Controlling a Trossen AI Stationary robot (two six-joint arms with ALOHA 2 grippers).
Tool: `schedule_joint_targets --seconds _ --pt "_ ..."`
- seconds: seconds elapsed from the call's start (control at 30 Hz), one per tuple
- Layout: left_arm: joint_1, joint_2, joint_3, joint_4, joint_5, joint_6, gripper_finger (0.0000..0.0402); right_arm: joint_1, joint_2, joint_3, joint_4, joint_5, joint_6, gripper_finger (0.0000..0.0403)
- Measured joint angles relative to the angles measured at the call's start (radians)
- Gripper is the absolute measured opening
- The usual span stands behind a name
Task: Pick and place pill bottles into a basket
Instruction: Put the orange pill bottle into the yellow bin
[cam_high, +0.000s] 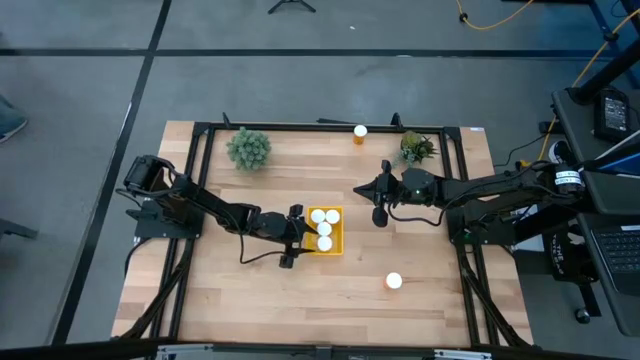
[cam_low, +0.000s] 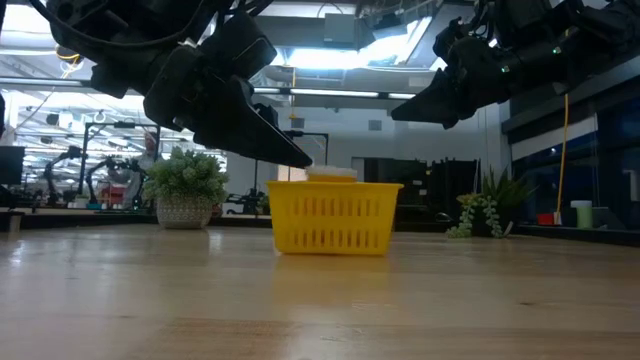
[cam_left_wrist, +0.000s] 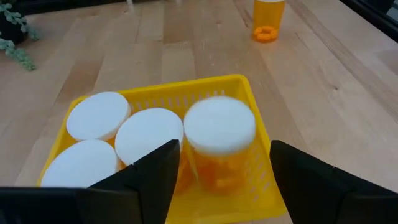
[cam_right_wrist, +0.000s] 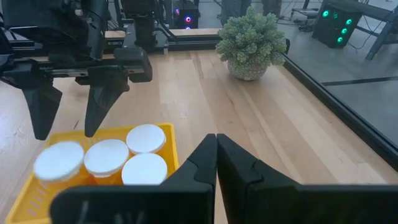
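Standing between left claw (cam_left_wrist: 217, 180) fingers: bottle (cam_left_wrist: 219, 146)

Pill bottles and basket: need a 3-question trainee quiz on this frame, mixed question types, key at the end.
1. How many pill bottles stand in the basket, and how many are still out on the table?
2. True or false: the right tool is shut and holds nothing.
3. The left tool is: A) parked at the table's edge, B) over the basket, open around a bottle, C) at the potted plant.

Key:
1. Four in the basket; two out: the far bottle near the back edge and the near bottle on the right side.
2. True.
3. B: the newest bottle sits between its fingers.
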Motion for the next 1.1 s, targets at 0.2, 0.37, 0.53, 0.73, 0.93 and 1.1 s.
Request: schedule_joint_targets --seconds 0.2,0.37,0.53,0.73,0.93,1.1 --pt "0.0 0.0 0.0 0.0 0.0 0.008 0.0251 0.0 0.0 0.0 0.0 0.0 0.0 0.0016" --pt "0.0 0.0 0.0 0.0 0.0 0.009 0.0251 0.0 0.0 0.0 0.0 0.0 0.0 0.0016" --pt "0.0 0.0 0.0 0.0 -0.002 0.046 0.0251 0.0 0.0 0.0 0.0 0.0 0.0 0.0016" --pt "0.0 -0.016 0.0 -0.002 0.0 0.046 0.0251 0.0 0.0 0.0 0.0 0.0 0.0 0.0016" --pt "0.0 -0.084 0.0 -0.043 0.0 0.061 0.0251 0.0 0.0 0.0 0.0 0.0 0.001 0.0016" --pt "0.0 -0.16 0.0 -0.141 -0.012 0.082 0.0242 0.001 0.0 0.0 0.0 0.0 0.003 0.0016"
